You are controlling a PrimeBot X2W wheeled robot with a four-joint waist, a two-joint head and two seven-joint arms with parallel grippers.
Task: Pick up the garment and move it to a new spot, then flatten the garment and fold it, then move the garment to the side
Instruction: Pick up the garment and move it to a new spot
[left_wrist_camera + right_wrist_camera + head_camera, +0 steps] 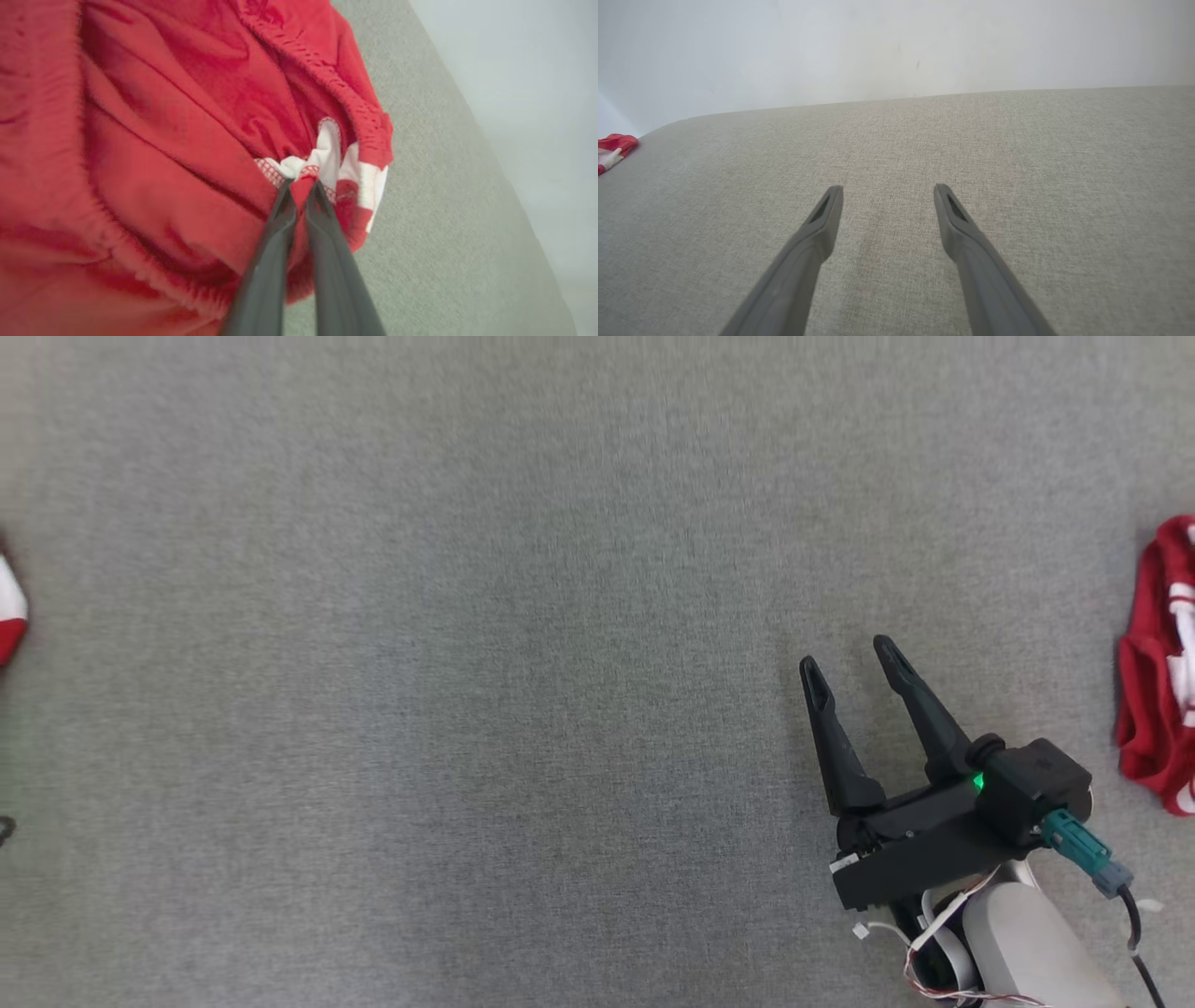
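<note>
The garment (163,140) is red cloth with white trim and a gathered hem, bunched on the grey surface. In the left wrist view my left gripper (302,183) is shut on a fold at its red-and-white edge, the two dark fingers pressed together on the cloth. A small red-and-white piece of this garment (9,607) shows at the far left edge of the head view and again as the garment (614,149) at the left of the right wrist view. My right gripper (848,655) (888,189) hovers open over bare grey fabric at the lower right, holding nothing.
Another red and white cloth (1158,663) lies crumpled at the right edge of the head view, right of my right gripper. The grey woven surface (467,709) stretches wide between the two. A pale wall (896,42) rises behind its far edge.
</note>
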